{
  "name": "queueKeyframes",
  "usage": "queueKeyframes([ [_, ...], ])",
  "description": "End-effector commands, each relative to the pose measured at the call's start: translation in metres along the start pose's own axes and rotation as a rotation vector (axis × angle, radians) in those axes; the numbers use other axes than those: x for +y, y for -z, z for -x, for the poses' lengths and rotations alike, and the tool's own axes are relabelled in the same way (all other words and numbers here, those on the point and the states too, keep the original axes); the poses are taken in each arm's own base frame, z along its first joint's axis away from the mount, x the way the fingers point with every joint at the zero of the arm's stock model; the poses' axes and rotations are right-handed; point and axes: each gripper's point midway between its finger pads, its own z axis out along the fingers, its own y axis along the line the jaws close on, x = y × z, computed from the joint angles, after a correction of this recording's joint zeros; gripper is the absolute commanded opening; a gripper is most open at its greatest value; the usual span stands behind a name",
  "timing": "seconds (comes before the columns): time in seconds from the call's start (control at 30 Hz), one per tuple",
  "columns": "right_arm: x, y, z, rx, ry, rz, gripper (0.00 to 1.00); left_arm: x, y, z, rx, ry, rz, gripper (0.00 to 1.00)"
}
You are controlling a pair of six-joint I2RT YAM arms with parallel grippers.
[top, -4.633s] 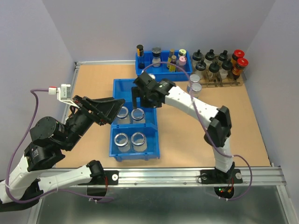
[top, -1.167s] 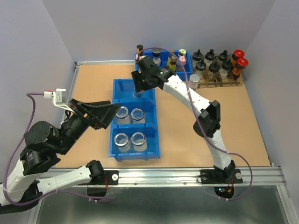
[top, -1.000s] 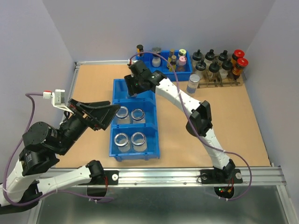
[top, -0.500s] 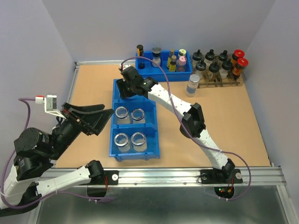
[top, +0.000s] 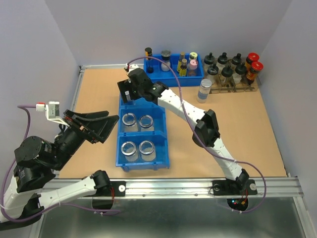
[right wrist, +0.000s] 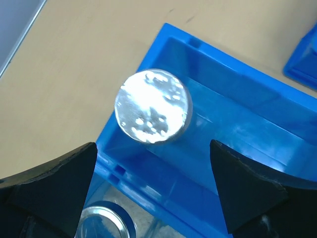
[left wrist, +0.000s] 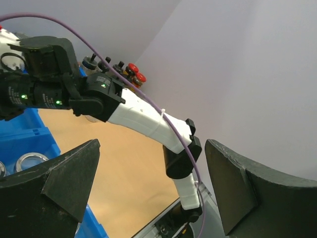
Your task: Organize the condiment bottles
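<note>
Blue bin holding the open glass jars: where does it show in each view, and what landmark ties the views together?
Top external: the blue bin sits near the middle of the picture, its long side running top to bottom.
Left wrist: the bin shows only at the lower-left edge.
Right wrist: the bin fills the centre and right, seen from above.
Shared landmark: the open silver-rimmed jars inside it.

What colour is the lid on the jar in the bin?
Silvery lid, best seen in the right wrist view.
</note>
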Motion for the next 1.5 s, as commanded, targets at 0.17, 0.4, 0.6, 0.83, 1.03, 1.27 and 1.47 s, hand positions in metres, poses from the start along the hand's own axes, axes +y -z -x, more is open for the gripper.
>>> queueKeyframes([
  [0.17, -0.107, 0.119, 0.054, -0.149, -0.107, -0.353, 1.00, -0.008, -0.007, 0.023, -0.089, 0.011, -0.001, 0.99],
  [0.4, -0.247, 0.195, 0.003, 0.041, -0.205, -0.628, 1.00, -0.013, -0.029, 0.015, -0.085, -0.010, 0.006, 0.99],
  [0.6, -0.301, 0.201, -0.023, 0.119, -0.259, -0.668, 1.00, -0.020, -0.051, 0.001, -0.042, -0.029, 0.000, 0.99],
  [0.83, -0.340, 0.189, -0.031, 0.161, -0.267, -0.692, 1.00, -0.023, -0.051, 0.000, -0.046, 0.016, -0.018, 0.98],
  [1.03, -0.366, 0.188, -0.047, 0.201, -0.284, -0.739, 1.00, -0.019, -0.041, 0.006, -0.070, 0.050, -0.010, 0.98],
  [1.27, -0.375, 0.174, -0.051, 0.220, -0.279, -0.723, 1.00, -0.018, -0.042, 0.007, -0.073, 0.042, -0.002, 0.98],
  [1.47, -0.368, 0.164, -0.045, 0.210, -0.287, -0.649, 0.54, -0.020, -0.043, 0.008, -0.068, 0.038, -0.003, 0.98],
])
